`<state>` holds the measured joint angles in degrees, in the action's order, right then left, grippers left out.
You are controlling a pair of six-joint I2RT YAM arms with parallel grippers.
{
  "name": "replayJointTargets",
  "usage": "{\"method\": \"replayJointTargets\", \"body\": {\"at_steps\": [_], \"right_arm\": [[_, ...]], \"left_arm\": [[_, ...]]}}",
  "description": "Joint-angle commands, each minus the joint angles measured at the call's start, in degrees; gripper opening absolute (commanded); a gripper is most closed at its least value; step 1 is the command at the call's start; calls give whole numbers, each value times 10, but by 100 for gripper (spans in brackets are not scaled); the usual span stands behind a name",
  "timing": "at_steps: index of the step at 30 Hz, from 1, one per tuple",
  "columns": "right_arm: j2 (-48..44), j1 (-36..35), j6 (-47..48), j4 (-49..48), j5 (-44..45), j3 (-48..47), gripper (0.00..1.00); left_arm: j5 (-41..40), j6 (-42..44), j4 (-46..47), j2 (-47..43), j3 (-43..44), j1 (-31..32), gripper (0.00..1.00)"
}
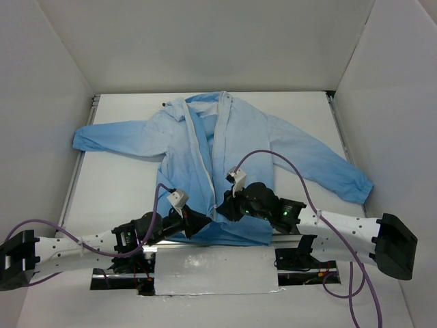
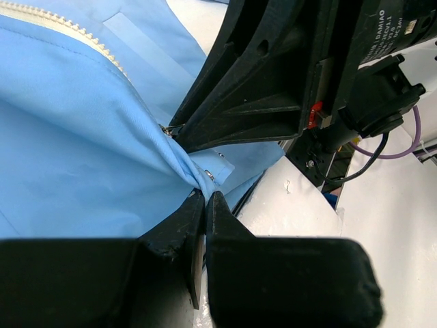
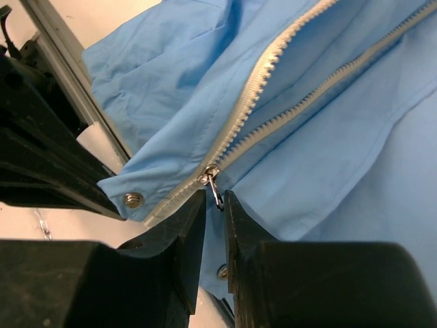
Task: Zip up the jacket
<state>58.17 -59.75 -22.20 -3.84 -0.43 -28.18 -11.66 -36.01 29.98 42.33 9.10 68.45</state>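
The left end effector (image 2: 205, 203) pinches the jacket (image 2: 75, 137) hem. The right end effector (image 3: 215, 210) stands narrow around the zipper pull (image 3: 216, 193), grip unclear. The small pull may slip from the tips.

The white table (image 1: 119, 191) bears the light-blue jacket (image 1: 177, 150), spread flat with both sleeves out sideways.

Left gripper (image 2: 205, 199) pinches thin light-blue fabric jacket (image 2: 75, 143)
Jaws clamped on a bunched fold — white toothed zipper (image 2: 75, 34) up-left of it.
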Motion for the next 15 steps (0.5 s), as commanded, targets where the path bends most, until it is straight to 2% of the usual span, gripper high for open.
{"method": "replayJointTargets", "body": {"at_steps": [1,4,10,11,15], "right_arm": [[-17,-4,34,-19,-30,-10,24],[-14,-4,43,-17,-32,-14,21],[-9,-4,55,-4,-21,-26,6],[-9,-4,58,0,-19,-28,0],[-18,-4,77,34,-7,-42,0]], "left_arm": [[11,12,36,0,15,4,0],[15,13,40,8,18,4,0],[19,16,39,16,23,4,0],[18,16,38,14,23,3,0],[9,15,24,3,24,3,0]]}}
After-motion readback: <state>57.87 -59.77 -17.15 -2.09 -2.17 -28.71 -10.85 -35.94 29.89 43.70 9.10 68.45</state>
